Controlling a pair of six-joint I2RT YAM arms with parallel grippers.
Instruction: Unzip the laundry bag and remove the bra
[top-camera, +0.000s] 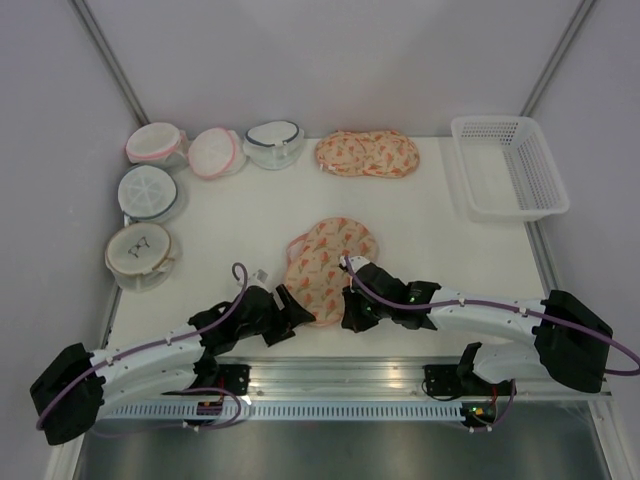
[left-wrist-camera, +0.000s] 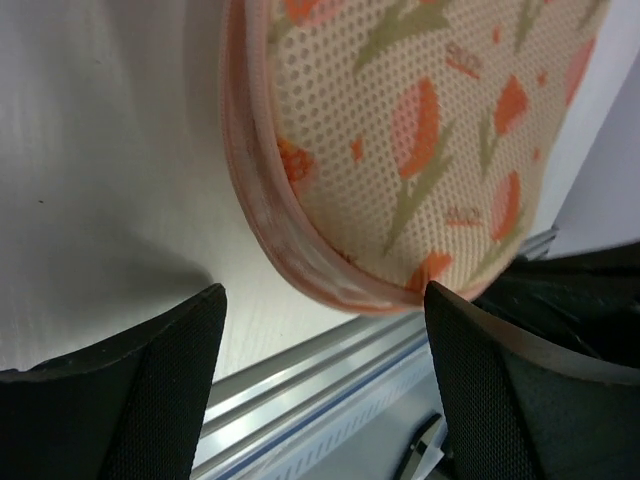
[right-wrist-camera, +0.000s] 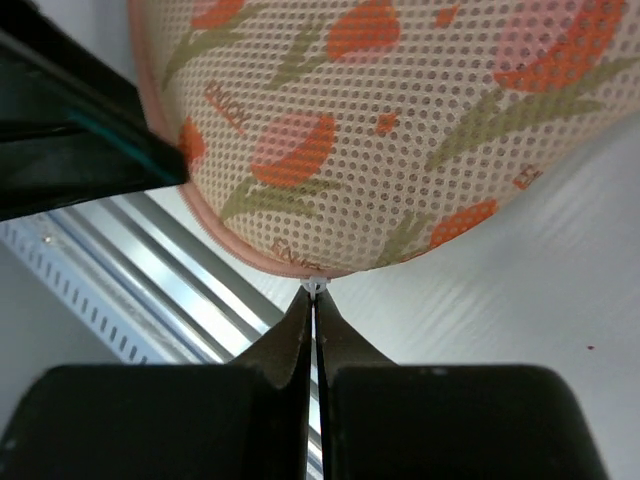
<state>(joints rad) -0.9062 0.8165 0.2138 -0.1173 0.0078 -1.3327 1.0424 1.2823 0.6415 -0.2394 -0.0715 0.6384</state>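
Observation:
The peach, orange-printed laundry bag (top-camera: 330, 262) lies near the table's front middle, zipped with pink trim. My right gripper (top-camera: 352, 310) is at its near edge, shut on the small white zip pull (right-wrist-camera: 316, 287), just under the bag's rim (right-wrist-camera: 400, 130). My left gripper (top-camera: 292, 306) is open at the bag's near left edge. In the left wrist view the bag's pink rim (left-wrist-camera: 300, 260) sits between its fingertips (left-wrist-camera: 170, 390), close to the right one; I cannot tell if they touch. The bra is hidden.
A twin printed bag (top-camera: 367, 153) lies at the back. Several round mesh bags (top-camera: 150, 190) line the back left. A white basket (top-camera: 545, 190) stands at the back right. An aluminium rail (top-camera: 330, 375) runs along the front edge.

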